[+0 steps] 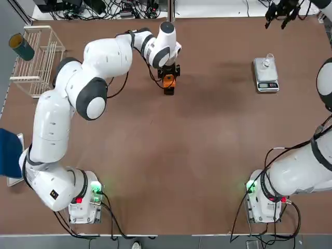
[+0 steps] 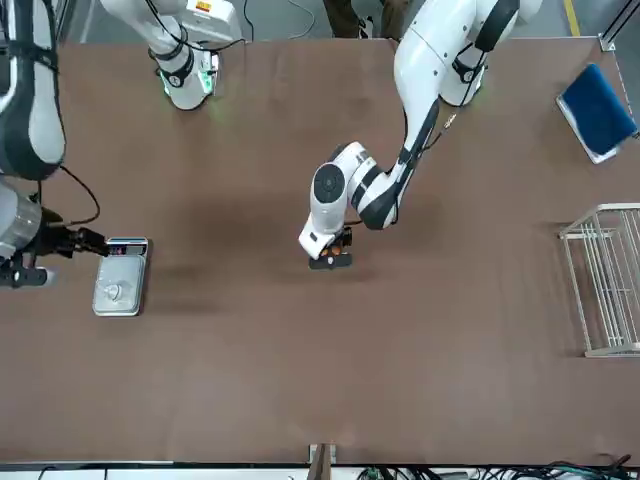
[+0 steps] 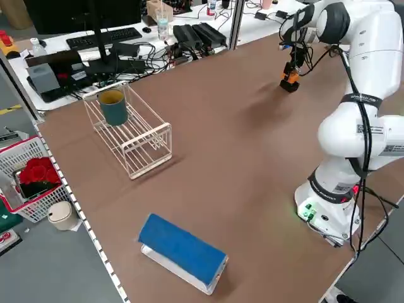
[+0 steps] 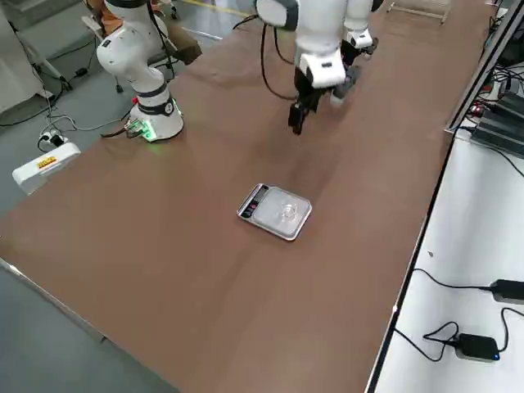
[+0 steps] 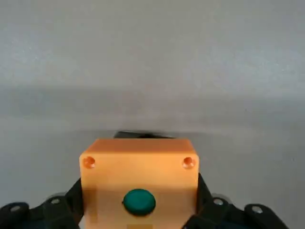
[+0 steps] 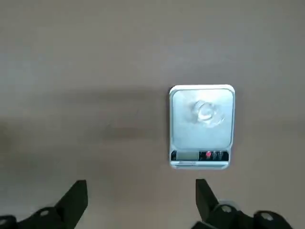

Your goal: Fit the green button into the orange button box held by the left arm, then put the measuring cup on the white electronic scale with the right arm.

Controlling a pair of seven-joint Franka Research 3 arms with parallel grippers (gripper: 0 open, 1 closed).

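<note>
My left gripper [image 1: 169, 78] is shut on the orange button box [image 5: 139, 167], holding it low over the far middle of the table. The green button [image 5: 138, 201] sits in the hole in the box's face. A dark part shows under the box. The white electronic scale [image 1: 265, 74] lies at the far right, and the clear measuring cup [image 1: 267, 61] stands upright on its plate [image 6: 202, 119]. My right gripper [image 6: 140, 202] hangs open and empty, raised above the table and back from the scale, at the far right edge in the top view [image 1: 282, 13].
A white wire basket [image 1: 39, 59] with a teal can [image 1: 22, 46] on its rim stands at the far left. A blue pad [image 1: 9, 153] lies at the left edge. Cables and boxes line the bench beyond the far edge.
</note>
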